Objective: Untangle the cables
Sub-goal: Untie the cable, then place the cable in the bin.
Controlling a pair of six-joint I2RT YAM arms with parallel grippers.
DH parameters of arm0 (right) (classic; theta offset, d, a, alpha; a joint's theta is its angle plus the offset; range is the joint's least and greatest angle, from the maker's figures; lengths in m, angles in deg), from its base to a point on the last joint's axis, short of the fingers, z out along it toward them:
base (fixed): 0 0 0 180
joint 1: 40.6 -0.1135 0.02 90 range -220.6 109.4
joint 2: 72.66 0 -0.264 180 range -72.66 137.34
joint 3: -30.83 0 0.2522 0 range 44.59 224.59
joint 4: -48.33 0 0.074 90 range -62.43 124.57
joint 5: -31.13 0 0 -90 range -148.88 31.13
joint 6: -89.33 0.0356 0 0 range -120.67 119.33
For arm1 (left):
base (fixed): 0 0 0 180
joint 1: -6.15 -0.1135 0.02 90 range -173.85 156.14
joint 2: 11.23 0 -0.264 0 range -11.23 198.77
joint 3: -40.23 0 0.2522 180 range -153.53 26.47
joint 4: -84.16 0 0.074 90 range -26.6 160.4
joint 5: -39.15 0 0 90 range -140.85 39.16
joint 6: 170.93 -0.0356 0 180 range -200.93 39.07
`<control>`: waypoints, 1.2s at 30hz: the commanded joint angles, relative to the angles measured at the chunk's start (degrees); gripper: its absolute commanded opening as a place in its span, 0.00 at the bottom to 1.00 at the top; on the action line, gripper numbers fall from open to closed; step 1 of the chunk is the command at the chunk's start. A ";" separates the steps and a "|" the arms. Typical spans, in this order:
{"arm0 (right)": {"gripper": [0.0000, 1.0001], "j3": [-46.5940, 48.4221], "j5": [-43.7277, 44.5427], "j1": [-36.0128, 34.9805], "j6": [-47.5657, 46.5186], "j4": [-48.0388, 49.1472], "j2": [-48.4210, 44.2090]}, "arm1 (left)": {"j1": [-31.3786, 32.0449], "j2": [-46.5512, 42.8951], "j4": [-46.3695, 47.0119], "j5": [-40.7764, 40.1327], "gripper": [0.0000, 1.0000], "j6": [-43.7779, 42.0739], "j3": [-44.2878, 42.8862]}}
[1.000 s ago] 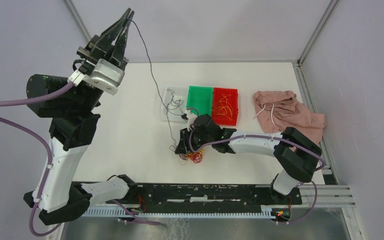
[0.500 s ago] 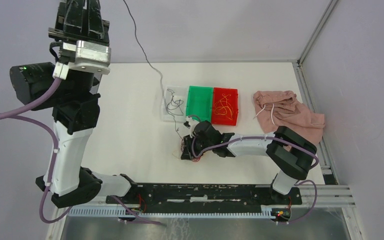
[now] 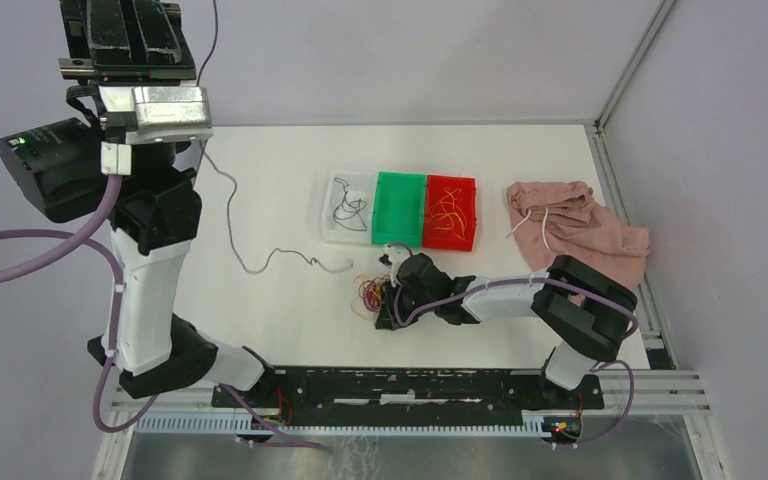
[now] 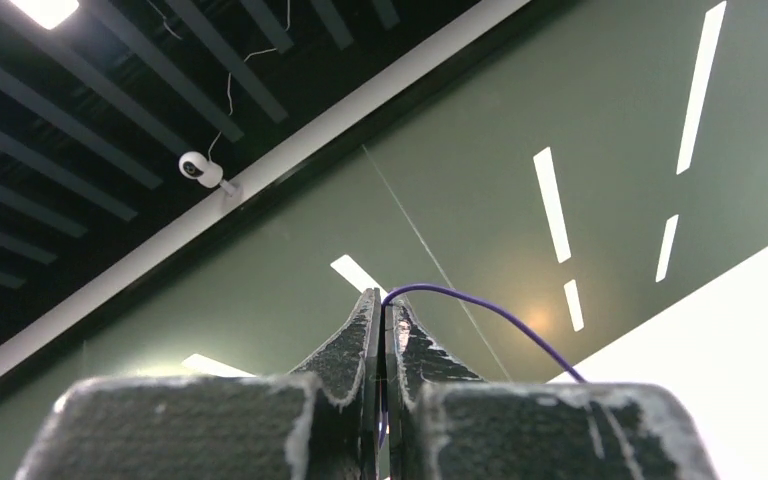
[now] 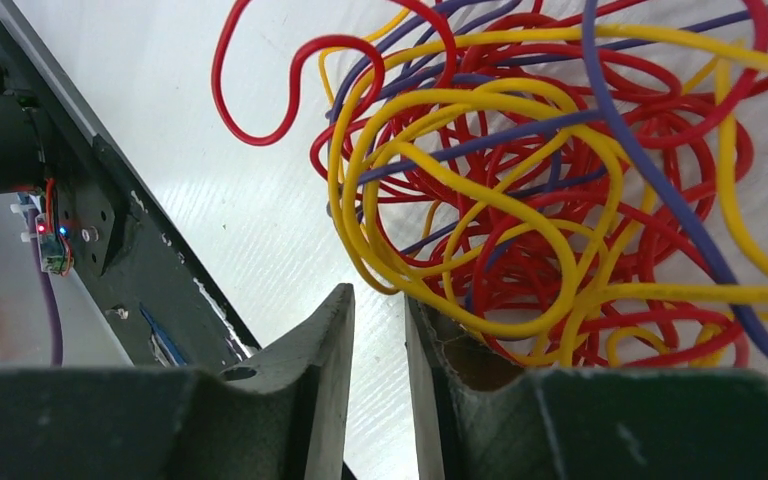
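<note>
- The left gripper [image 4: 381,300] was raised high at the upper left of the top view, its fingers pressed together and clamped on a purple cable [image 4: 490,314].
- That cable hung down from the gripper to the table [image 3: 260,170] and trailed across it toward the centre, its loose end near the clump [image 3: 370,296].
- The right gripper [image 5: 378,295] was low on the table at lower centre, jaws a narrow gap apart with only bare table between them.
- The clump of red, yellow and purple cables lay just beside it, loops resting against the frame-right finger [image 5: 430,400].
- Above the clump stood three bins in a row: a clear bin [image 3: 332,228] holding dark cables [image 3: 348,212], a green bin [image 3: 398,200], and a red bin [image 3: 450,186] holding yellow cables [image 3: 448,221].
- A pink cloth [image 3: 570,228] lay at the right.
</note>
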 commanded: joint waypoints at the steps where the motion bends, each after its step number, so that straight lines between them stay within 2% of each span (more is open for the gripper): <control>1: 0.35 -0.65 0.65 -0.14 -0.33 0.09 -4.18 | 0.05 1.86 -0.50 -0.26 0.03 -4.80 -2.86; 4: 0.41 0.75 -0.20 -0.20 -1.01 -2.33 -8.20 | 0.08 -1.76 -2.44 -1.30 0.03 -6.33 6.38; 10: 0.63 7.34 -1.93 -0.14 -3.36 -11.58 -18.46 | 0.08 -8.25 -8.46 -2.32 0.03 -7.96 22.94; 14: 0.68 12.12 -1.67 -0.15 -5.33 -17.57 -21.20 | 0.08 -7.52 -11.32 -6.29 0.03 -6.75 23.79; 18: 0.69 13.95 2.14 -0.12 -5.98 -19.31 -21.84 | 0.08 -6.06 -12.94 -10.85 0.03 -5.47 23.88; 22: 0.68 18.47 6.21 1.34 -6.58 -18.74 -18.60 | 0.10 -5.58 -13.81 -11.15 0.03 -1.72 24.31; 26: 0.67 23.39 6.32 2.97 -6.13 -18.76 -15.20 | 0.03 -4.19 -13.90 -12.48 0.03 -1.61 24.53; 32: 0.67 22.39 8.60 7.79 -3.39 -19.25 -16.70 | -0.18 -2.12 -11.47 -13.78 0.03 -1.04 26.34; 36: 0.67 19.08 9.69 10.43 -2.67 -19.05 -19.27 | -0.69 1.17 -9.98 -15.26 0.03 0.96 24.04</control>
